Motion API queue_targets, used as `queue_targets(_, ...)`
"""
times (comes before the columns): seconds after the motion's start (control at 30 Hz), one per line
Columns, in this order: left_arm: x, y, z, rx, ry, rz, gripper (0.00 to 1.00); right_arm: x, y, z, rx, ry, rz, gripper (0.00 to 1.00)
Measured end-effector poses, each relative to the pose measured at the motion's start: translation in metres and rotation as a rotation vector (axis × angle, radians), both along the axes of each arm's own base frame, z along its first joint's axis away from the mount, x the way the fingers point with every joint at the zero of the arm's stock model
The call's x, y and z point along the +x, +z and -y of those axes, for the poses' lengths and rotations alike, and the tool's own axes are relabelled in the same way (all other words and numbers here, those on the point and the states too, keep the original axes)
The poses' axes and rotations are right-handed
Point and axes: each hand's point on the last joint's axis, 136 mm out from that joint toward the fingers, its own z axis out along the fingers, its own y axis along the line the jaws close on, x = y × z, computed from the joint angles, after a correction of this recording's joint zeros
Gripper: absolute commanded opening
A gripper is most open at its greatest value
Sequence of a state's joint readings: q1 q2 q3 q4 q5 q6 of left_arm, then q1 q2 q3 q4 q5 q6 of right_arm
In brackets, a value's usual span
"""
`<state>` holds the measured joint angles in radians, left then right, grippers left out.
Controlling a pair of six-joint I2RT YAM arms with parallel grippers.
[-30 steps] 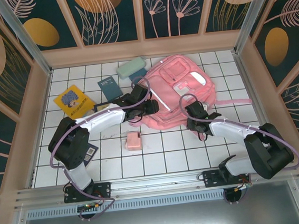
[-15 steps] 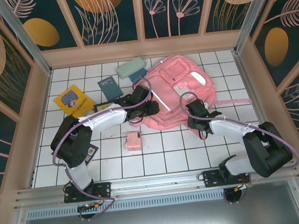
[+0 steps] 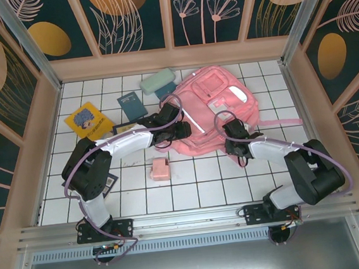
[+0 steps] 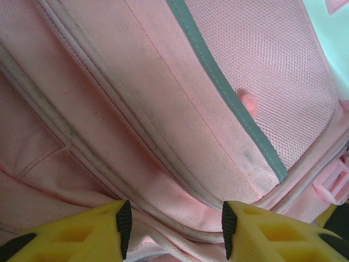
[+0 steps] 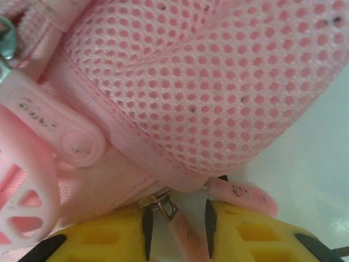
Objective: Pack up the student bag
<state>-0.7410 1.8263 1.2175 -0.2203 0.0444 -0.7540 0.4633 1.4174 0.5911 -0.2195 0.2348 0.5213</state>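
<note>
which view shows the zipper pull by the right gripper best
Right wrist view: the pink zipper pull and its metal slider sit close up between the right gripper fingers. The top view shows the student bag whole, the pull too small to tell. The left wrist view shows other bag fabric.

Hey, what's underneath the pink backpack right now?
The student bag lies on the white tiled table, which shows all around it. Whatever sits directly beneath is hidden by its fabric.

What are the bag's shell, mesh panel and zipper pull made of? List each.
Shell of the student bag: matte woven synthetic, probably, visible grain; mesh panel: soft perforated fabric, regular holes; zipper pull: smooth rubbery-looking pink tab on a metal ring.
</note>
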Motion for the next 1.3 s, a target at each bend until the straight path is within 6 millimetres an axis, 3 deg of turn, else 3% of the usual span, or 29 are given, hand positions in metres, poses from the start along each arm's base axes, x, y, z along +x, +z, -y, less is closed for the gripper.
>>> queue_targets(0.1, 0.000, -0.002, 0.000, 0.003, 0.000, -0.003, 0.49, -0.001, 0.000, 0.000, -0.002, -0.001, -0.004, 0.38)
queue_targets(0.33, 0.000, -0.008, 0.000, 0.012, -0.001, -0.012, 0.45, 0.001, 0.001, -0.001, -0.001, -0.004, -0.009, 0.01)
queue_targets(0.63, 0.003, -0.018, 0.002, 0.018, 0.003, -0.015, 0.34, -0.002, 0.012, -0.012, 0.005, 0.031, -0.007, 0.00)
queue_targets(0.77, 0.006, -0.022, 0.005, 0.005, 0.009, -0.016, 0.31, -0.004, 0.021, -0.035, 0.031, 0.098, -0.001, 0.00)
queue_targets(0.93, 0.009, -0.023, 0.012, -0.022, 0.011, -0.020, 0.31, -0.009, 0.030, -0.082, 0.080, 0.213, 0.010, 0.00)
queue_targets(1.1, 0.011, -0.022, 0.014, -0.037, 0.017, -0.023, 0.31, -0.007, 0.018, -0.122, 0.081, 0.271, -0.036, 0.00)
queue_targets(1.3, 0.024, -0.020, 0.002, -0.008, 0.064, 0.006, 0.36, -0.001, 0.015, -0.148, 0.092, 0.285, -0.049, 0.00)
